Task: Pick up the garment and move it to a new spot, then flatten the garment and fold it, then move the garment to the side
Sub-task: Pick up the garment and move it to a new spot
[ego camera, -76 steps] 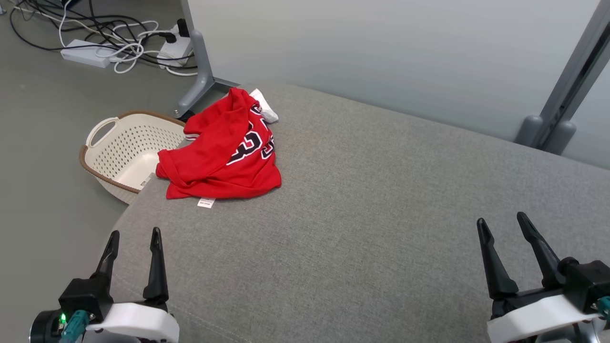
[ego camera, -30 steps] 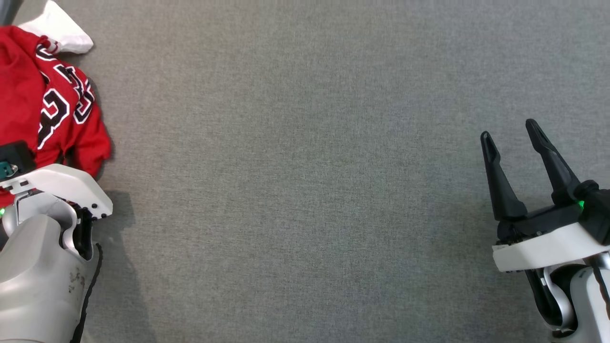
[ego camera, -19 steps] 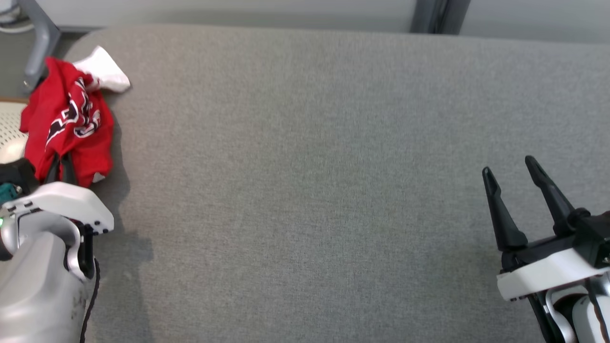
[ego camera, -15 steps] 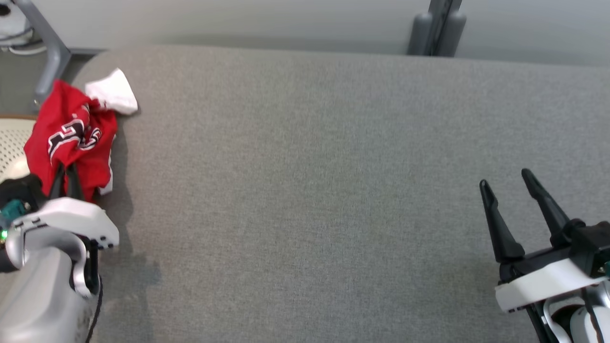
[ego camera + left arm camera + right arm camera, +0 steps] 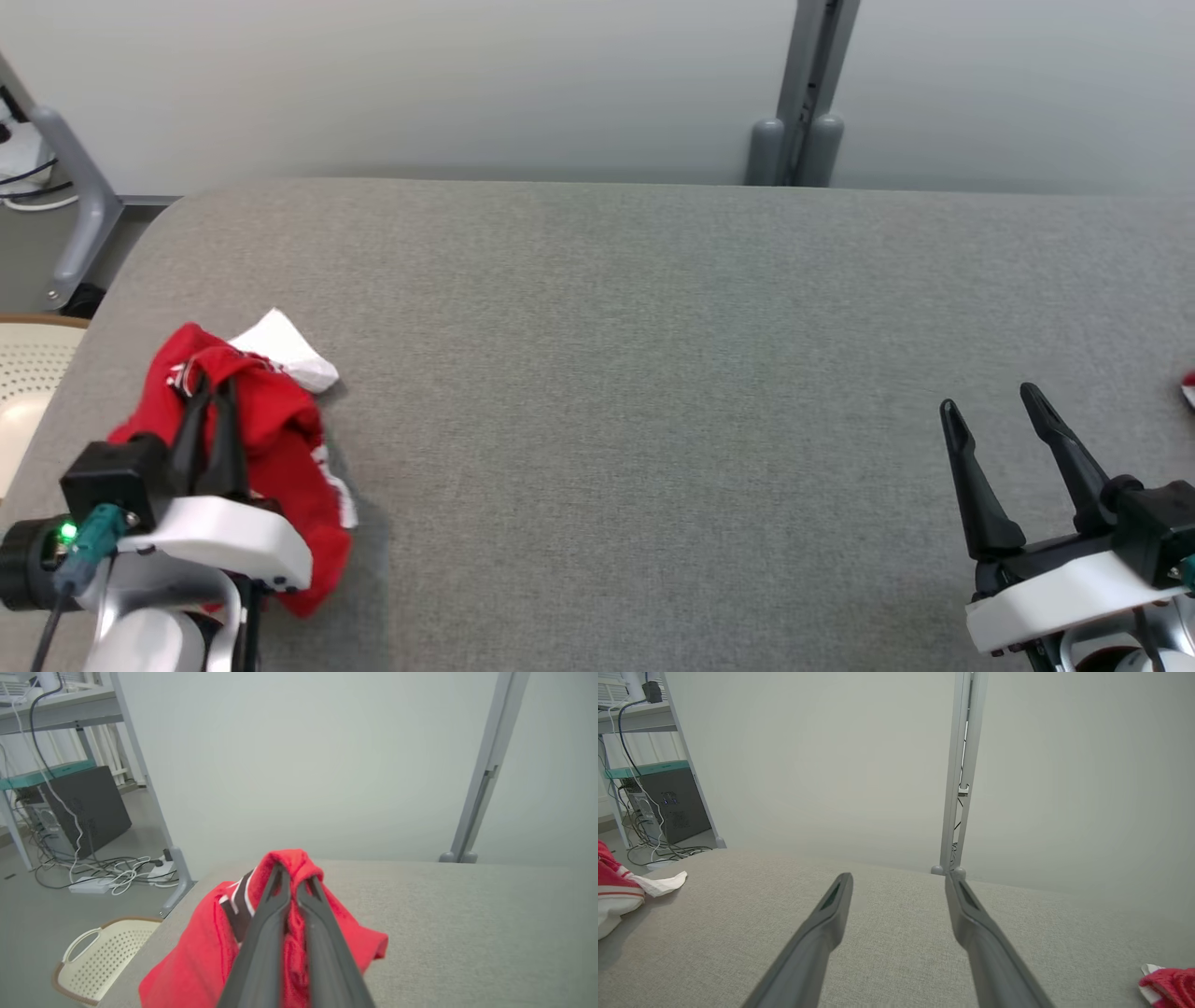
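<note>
**Head view:** left tool pinches the bunched red garment at the left end of the grey counter; right tool stands spread.
**Left wrist view:** fingers pressed together on red fabric.
**Right wrist view:** fingers apart above the counter.

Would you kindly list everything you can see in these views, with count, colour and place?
garment: one, red with white trim, bunched at the padded surface's left end
white part of the garment: one, white, at its far side
padded surface: one, grey, spanning the head view
basket: one, cream with brown rim, on the floor left of the surface
red-and-white cloth: one, at the surface's right end
post: one, grey, behind the surface
cables: several, black and white, on the floor
computer case: one, dark, far left
left gripper: one, dark fingers, shut on the garment
right gripper: one, dark fingers, open, lower right
</note>
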Tool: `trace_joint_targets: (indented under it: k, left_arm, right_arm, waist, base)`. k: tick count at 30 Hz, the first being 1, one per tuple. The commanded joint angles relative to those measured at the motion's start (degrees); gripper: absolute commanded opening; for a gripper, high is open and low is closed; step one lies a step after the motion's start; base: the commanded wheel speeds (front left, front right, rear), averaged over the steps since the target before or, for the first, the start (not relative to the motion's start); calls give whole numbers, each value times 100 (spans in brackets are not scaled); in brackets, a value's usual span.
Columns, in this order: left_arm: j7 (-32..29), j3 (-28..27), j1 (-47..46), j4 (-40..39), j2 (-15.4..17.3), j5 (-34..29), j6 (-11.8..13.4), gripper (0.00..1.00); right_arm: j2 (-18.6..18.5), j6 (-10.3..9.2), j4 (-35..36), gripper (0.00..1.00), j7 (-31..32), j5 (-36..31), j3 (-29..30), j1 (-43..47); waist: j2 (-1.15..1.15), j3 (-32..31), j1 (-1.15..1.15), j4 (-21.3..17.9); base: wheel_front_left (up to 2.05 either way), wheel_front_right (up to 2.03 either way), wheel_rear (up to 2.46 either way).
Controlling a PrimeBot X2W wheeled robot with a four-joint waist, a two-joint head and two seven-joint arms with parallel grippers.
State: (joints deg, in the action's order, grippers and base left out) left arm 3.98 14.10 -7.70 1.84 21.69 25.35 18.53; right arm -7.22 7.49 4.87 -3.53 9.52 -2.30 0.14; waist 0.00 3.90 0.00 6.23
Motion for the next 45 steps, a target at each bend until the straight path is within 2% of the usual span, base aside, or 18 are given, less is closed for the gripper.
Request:
trace_joint_targets:
  k: [1,5,9,15,19,27,33,38,39,40,45]
  left_arm:
    - [-131,63,118,-356,58,-78,93,0]
    - [-391,256,187,-976,45,-144,130,0]
    - [-494,430,-17,-1122,4,-205,48,0]
    - [-655,883,-749,-953,-176,-304,-327,0]
    - [-735,1228,-1477,-687,-369,-422,-634,0]
    - [-765,1670,-2680,22,-783,-600,-1056,0]
    - [-664,1829,-2904,974,-1062,-432,-1295,0]
    - [-551,1934,-2901,1620,-1211,-255,-1514,0]
    - [-506,1943,-2897,1686,-1239,-238,-1544,33]
    - [-463,1957,-2894,1751,-1253,-229,-1570,100]
    - [-138,1999,-2672,1815,-1364,-110,-1688,100]
  right_arm:
    - [3,1,43,100,11,-36,30,16]
    - [19,1,102,100,-26,-31,95,-89]
    - [36,1,89,100,-70,6,139,-171]
    - [119,1,56,100,-222,87,254,-379]
    - [196,1,-35,100,-342,171,319,-497]
    - [304,1,-281,100,-646,315,288,-790]
    - [352,1,-535,100,-843,422,162,-987]
    - [373,1,-735,100,-948,541,168,-1061]
    - [376,1,-770,100,-962,533,181,-1069]
    - [378,1,-800,100,-975,520,197,-1073]
    - [373,1,-859,100,-971,435,269,-1029]
  waist:
    - [0,71,0,-139]
    - [0,254,0,-426]
    - [0,393,0,-687]
    - [0,731,0,-1267]
    - [0,1002,0,-1593]
    - [0,1576,0,-2091]
    - [0,1807,0,-2331]
    - [0,1822,0,-2381]
    - [0,1809,0,-2371]
    - [0,1786,0,-2357]
    - [0,1571,0,-2190]
  base:
    - [0,0,0]
    - [0,0,0]
    - [0,0,0]
    - [0,0,0]
    - [0,0,0]
    - [0,0,0]
    - [0,0,0]
    - [0,0,0]
    - [0,0,0]
    - [0,0,0]
    - [0,0,0]
